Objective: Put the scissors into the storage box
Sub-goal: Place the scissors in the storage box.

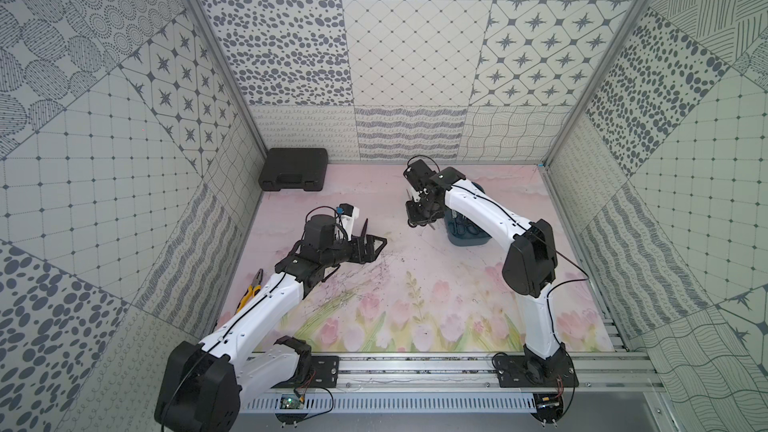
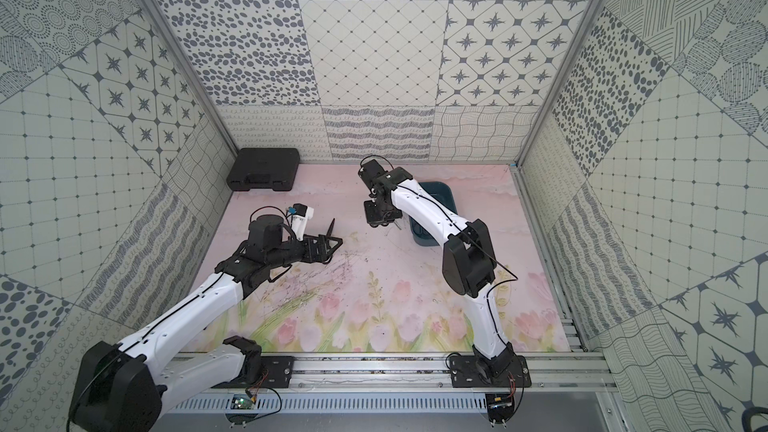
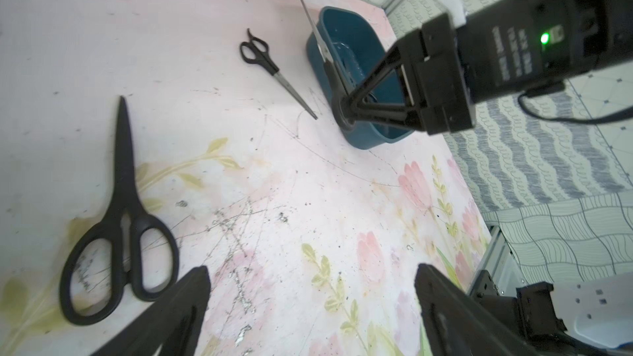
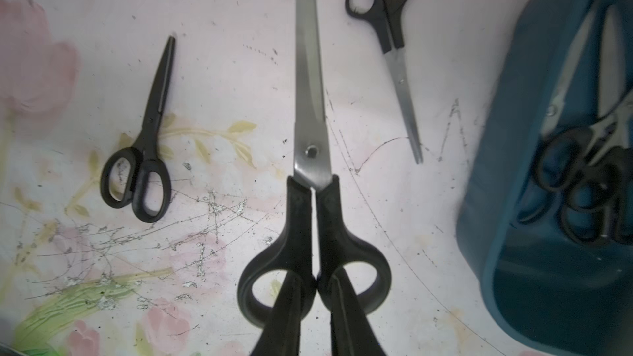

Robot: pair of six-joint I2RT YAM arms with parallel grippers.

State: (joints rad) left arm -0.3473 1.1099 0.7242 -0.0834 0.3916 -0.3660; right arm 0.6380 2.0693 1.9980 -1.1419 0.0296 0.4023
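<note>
Right end effector (image 4: 315, 280) clamped on long silver-bladed scissors (image 4: 310, 97) near storage box (image 4: 479, 220), left end effector (image 3: 311, 270) spread wide

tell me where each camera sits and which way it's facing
Top views: high at the front, looking down toward the back wall; both arms show.
Left wrist: on the left arm, looking across the mat at the right gripper and storage box; its own open fingers show.
Right wrist: on the right arm, looking down at the mat; its fingers grip the large scissors.
Shared: both wrist views show the all-black scissors and storage box.
</note>
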